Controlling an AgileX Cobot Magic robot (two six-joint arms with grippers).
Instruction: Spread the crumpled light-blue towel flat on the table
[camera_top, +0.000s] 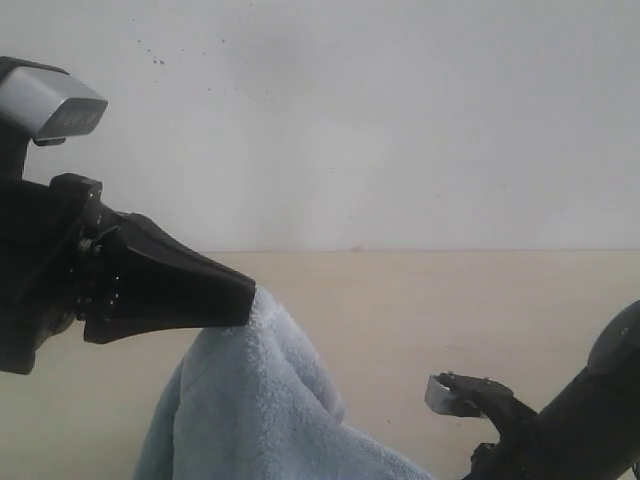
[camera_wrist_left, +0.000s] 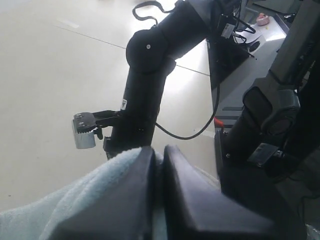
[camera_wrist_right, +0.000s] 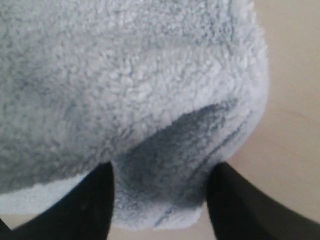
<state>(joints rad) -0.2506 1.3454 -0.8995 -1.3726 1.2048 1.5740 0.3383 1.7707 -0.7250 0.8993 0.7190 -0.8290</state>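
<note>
The light-blue fluffy towel hangs in folds from my left gripper, which is raised above the beige table. In the left wrist view the gripper is shut, with towel pinched between its dark fingers. My right arm sits low at the right, its jaws below the exterior view's edge. In the right wrist view a rounded fold of towel fills the gap of the right gripper, whose black fingers stand wide apart on either side. The white label is hidden.
A white wall rises behind the table's far edge. The right arm, with its grey wrist camera, stands just beyond the left gripper. A dark stand and cables lie off the table's side.
</note>
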